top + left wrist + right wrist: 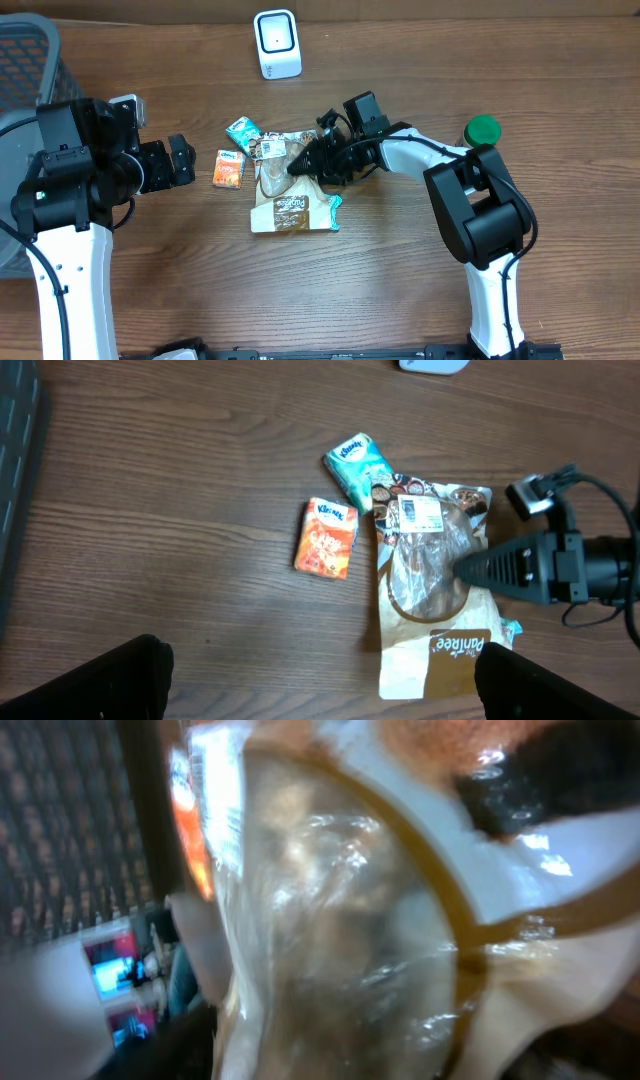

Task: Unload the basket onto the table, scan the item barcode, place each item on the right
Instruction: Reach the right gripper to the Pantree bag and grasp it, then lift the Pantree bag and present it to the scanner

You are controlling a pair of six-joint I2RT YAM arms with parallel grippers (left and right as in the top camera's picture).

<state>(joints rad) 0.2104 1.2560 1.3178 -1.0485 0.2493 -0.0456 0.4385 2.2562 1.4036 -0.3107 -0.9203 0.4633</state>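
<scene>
The item is a bread bag (290,205) with a brown and white print, lying flat mid-table; its white label (415,515) faces up at the far end. My right gripper (298,164) lies low over the bag's clear window (430,575), and its fingers come together on the plastic. The bag (340,900) fills the right wrist view between the dark fingers. My left gripper (180,160) hovers open to the left of the packs with nothing between its fingers (120,680). The white scanner (277,43) stands at the back of the table.
An orange tissue pack (229,168) and a teal tissue pack (243,133) lie just left of the bag. A green-capped bottle (483,130) stands behind the right arm. A grey mesh basket (25,60) fills the far left corner.
</scene>
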